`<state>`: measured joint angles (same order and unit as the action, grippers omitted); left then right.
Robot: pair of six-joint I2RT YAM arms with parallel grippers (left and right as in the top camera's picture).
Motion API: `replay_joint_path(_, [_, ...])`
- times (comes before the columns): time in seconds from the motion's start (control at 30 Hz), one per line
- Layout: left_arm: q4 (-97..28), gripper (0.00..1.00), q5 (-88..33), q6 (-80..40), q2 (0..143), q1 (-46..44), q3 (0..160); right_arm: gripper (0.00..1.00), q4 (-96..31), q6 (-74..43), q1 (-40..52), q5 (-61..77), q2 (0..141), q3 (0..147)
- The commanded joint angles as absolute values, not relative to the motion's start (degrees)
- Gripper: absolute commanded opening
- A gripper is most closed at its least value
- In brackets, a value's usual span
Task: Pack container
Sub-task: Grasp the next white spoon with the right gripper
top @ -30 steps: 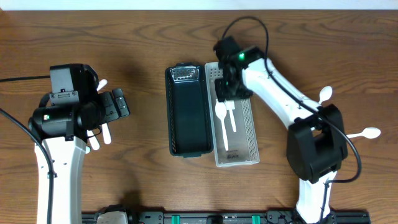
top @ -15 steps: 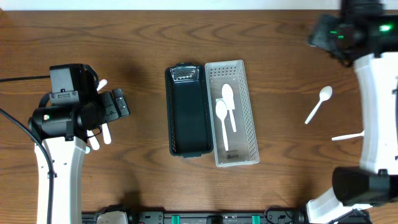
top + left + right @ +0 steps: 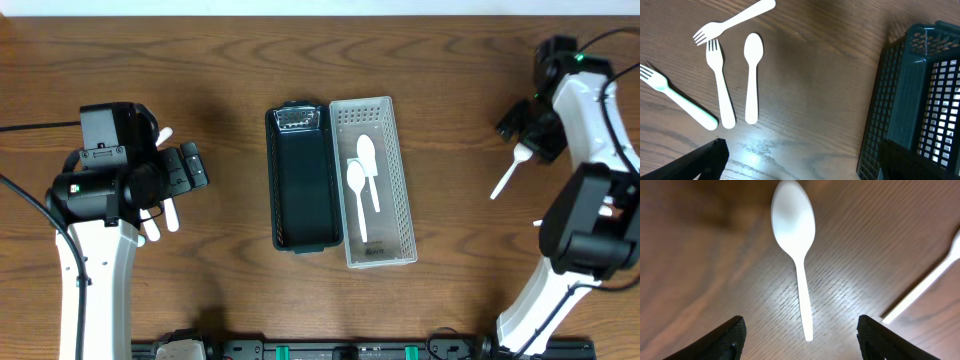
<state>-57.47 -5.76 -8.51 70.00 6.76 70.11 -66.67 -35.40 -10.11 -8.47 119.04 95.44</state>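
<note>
A white slotted basket holds two white spoons. A black basket stands against its left side and also shows in the left wrist view. My right gripper is open and empty just above a loose white spoon. In the right wrist view that spoon lies between and ahead of the open fingers. My left gripper is open and empty over the wood. Two forks and a spoon lie ahead of it, with another fork behind them.
A thin white utensil handle lies right of the loose spoon. More white cutlery sticks out from under the left arm. The table's far edge runs along the top of the overhead view.
My right arm has swung from over the white basket to the far right, then come down over the loose spoon. A second spoon now lies uncovered in the white basket. The left arm has not moved.
</note>
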Motion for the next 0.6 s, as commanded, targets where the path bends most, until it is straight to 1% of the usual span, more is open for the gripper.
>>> replay_joint_path(0.0, [-57.8,0.98,-5.3,-7.3,70.1,7.2,70.7,0.74,-64.9,-36.4,-10.6,-6.9,121.2,93.0])
replay_joint_path(0.47, [-57.8,0.98,-5.3,-7.3,70.1,7.2,70.7,0.74,-55.9,-34.4,-10.7,-5.5,123.3,84.8])
replay_joint_path(0.57, [-57.8,0.98,-5.3,-7.3,70.1,7.2,70.7,0.72,-53.5,-32.9,-10.7,-3.8,123.3,82.7])
